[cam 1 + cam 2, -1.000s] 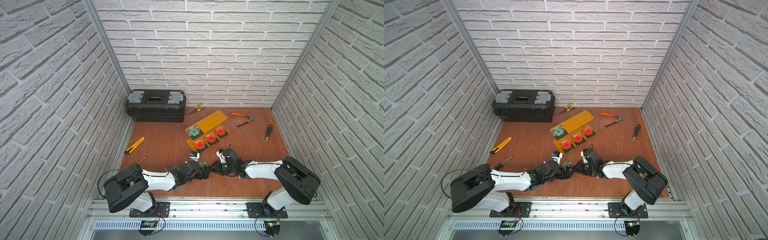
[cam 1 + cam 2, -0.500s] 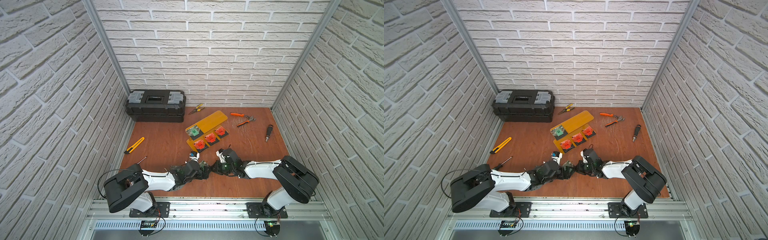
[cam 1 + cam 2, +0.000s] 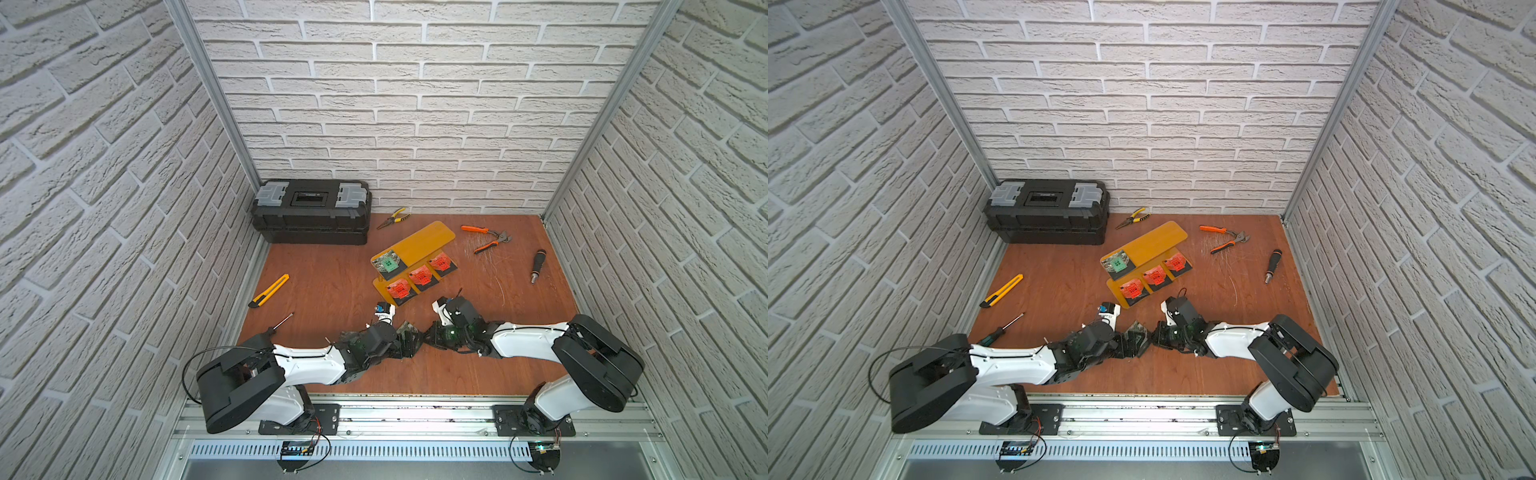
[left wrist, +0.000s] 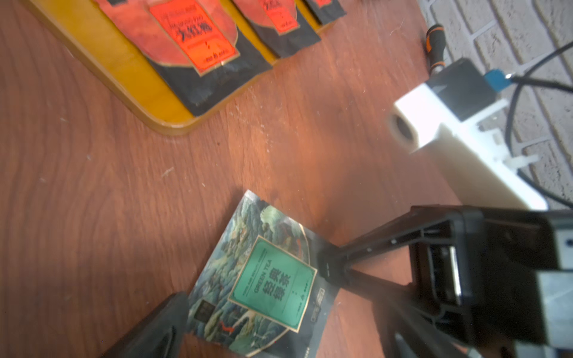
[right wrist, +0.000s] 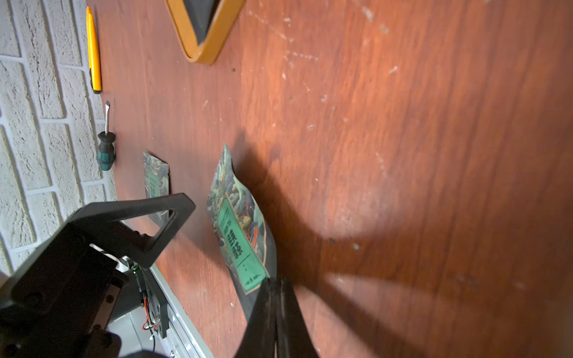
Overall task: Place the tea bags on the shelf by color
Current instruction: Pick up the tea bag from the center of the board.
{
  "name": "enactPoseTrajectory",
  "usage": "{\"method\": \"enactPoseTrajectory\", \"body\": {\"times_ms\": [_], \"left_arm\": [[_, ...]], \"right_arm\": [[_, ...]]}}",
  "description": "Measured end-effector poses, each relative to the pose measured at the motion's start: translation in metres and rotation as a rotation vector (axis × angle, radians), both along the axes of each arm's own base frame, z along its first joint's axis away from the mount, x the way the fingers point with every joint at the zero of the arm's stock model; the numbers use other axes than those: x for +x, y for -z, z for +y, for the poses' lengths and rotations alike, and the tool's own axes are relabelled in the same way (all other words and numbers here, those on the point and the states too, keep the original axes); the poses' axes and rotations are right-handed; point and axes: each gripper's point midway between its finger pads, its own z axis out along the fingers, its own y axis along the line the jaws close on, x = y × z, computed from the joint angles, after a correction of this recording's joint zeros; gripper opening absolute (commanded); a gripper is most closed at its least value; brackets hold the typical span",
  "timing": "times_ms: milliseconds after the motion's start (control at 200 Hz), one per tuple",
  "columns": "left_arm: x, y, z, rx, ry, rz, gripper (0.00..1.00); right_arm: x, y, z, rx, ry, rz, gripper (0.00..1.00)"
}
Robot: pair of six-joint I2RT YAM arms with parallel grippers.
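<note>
Tabletop [image 3: 332, 282] holds three orange tea bags [image 3: 420, 276], three green tea bags [image 5: 238, 229].

We aimed both top views steeply down from high above the front rail [image 3: 415, 419], covering the whole table [image 3: 324, 282]. Both wrist cameras sat low and close, sharing one green tea bag [image 4: 273, 279].

White links [image 3: 311, 365], black joints [image 3: 237, 386], looped black cables [image 3: 185, 374]

Staged workshop booth: faux-brick walls [image 3: 415, 104], black toolbox [image 3: 309, 212], pliers [image 3: 392, 218], screwdriver [image 3: 537, 266], utility knife [image 3: 269, 291].
</note>
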Motion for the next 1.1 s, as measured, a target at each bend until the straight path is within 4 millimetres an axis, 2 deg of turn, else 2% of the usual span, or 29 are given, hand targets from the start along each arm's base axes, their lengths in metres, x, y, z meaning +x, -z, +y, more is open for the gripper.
{"method": "enactPoseTrajectory", "body": {"times_ms": [175,475,810,1100], "left_arm": [[0.002,-0.017,0.008,-0.028,-0.029,-0.041,0.98],[0.0,-0.032,0.034,-0.02,-0.08,-0.091,0.98],[-0.006,-0.038,0.063,0.0,-0.128,-0.131,0.98],[-0.009,-0.037,0.078,0.012,-0.157,-0.146,0.98]], "right_arm": [[-0.001,-0.016,-0.006,-0.014,-0.016,-0.052,0.03],[-0.001,-0.06,-0.015,-0.04,-0.053,-0.188,0.03],[-0.004,-0.097,-0.024,-0.052,-0.081,-0.284,0.03],[0.005,-0.145,-0.022,-0.037,-0.099,-0.39,0.03]]}}
